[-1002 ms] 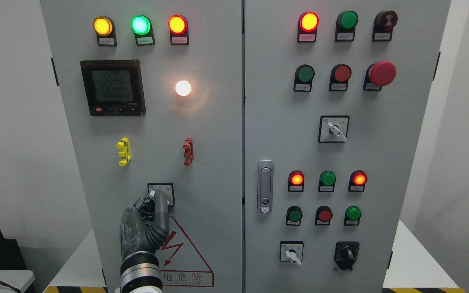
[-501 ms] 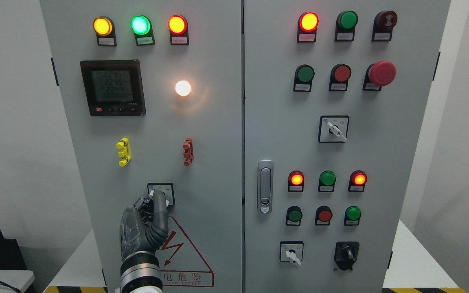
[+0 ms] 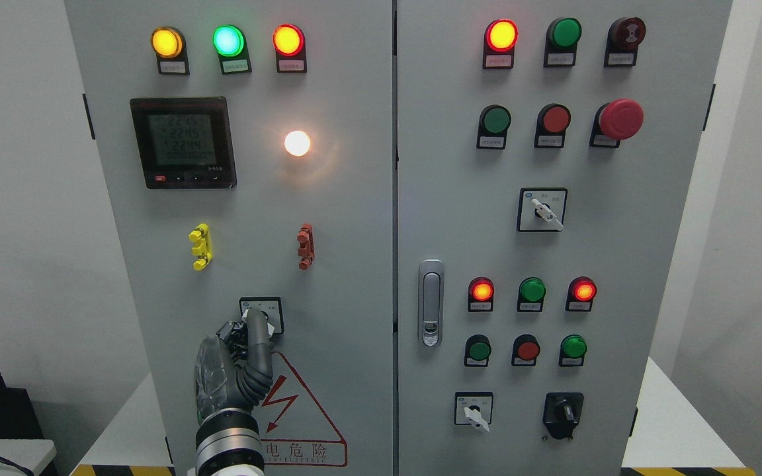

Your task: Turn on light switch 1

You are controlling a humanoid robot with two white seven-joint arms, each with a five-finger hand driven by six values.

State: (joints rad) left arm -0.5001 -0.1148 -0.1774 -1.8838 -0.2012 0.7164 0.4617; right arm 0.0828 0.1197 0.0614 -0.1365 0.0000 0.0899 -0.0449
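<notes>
The switch (image 3: 263, 313), a small rotary knob on a square black-framed plate, sits low on the left door (image 3: 249, 218) of the grey cabinet, at about 7 o'clock from the middle of the picture. The left hand (image 3: 239, 360) comes up from the bottom edge at 7 o'clock, its dark fingers (image 3: 259, 330) curled together and closed around the knob, so that most of the plate's lower part is hidden behind them; only the top and right edge of the plate show. Just below the hand, at its 5 o'clock, is a red triangular warning sign (image 3: 301, 423) with a lightning bolt. At 12 o'clock from the switch a round white lamp (image 3: 297, 143) glows brightly on the door. To the lamp's 9 o'clock is a black meter (image 3: 182, 143) with a lit screen. Between the meter and the switch are a yellow clip (image 3: 200, 246) and a red clip (image 3: 305, 246), well apart from each other. Along the top of the door, at 11 o'clock in the picture, three lamps are lit: yellow (image 3: 167, 42), green (image 3: 229, 40) and red (image 3: 288, 39). The right door (image 3: 652, 264) carries more buttons and knobs, and a metal handle (image 3: 431, 303) stands near its left edge.
</notes>
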